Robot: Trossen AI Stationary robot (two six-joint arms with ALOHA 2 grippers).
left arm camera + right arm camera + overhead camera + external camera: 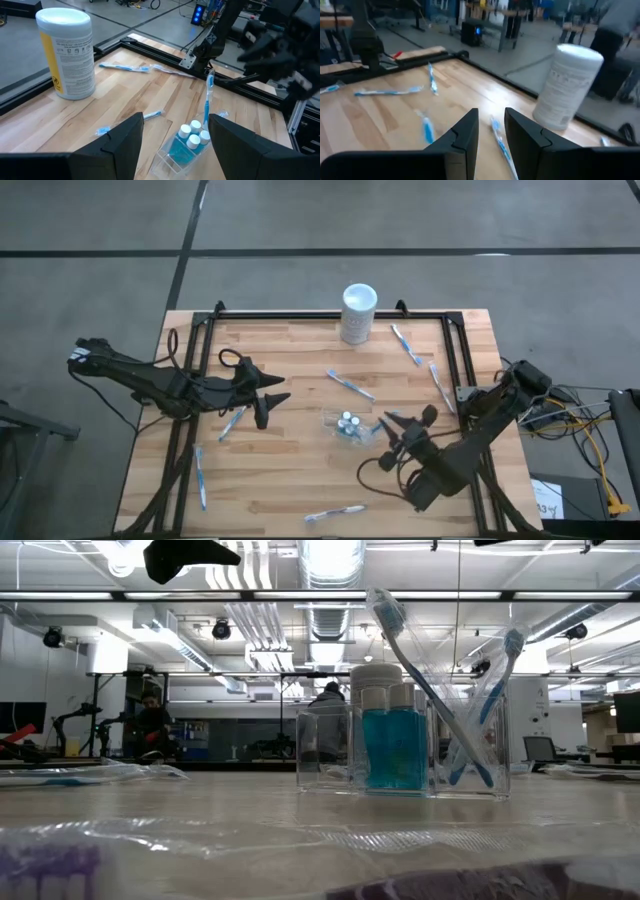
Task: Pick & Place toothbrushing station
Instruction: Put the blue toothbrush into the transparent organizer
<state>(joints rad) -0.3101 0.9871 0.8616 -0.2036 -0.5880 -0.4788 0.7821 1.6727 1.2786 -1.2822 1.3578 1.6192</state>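
A small clear cup (348, 427) stands on the wooden table near its middle. It holds teal-and-white tubes (189, 142) and toothbrushes that stand slanted in it (420, 670). Loose blue-and-white toothbrushes lie around it, such as those at the centre (350, 385), left (232, 422) and near edge (335, 513). My left gripper (268, 402) is open and empty left of the cup, with the cup ahead of its fingers in the left wrist view (175, 140). My right gripper (403, 427) hangs just right of the cup, its fingers a narrow gap apart (491, 132) and holding nothing.
A tall white cylinder with a yellow label (358, 313) stands at the far edge. More toothbrushes lie at the far right (405, 345) (437, 385) and near left (200, 477). A black rail frame (330, 315) borders the table. People show in the room behind (150, 720).
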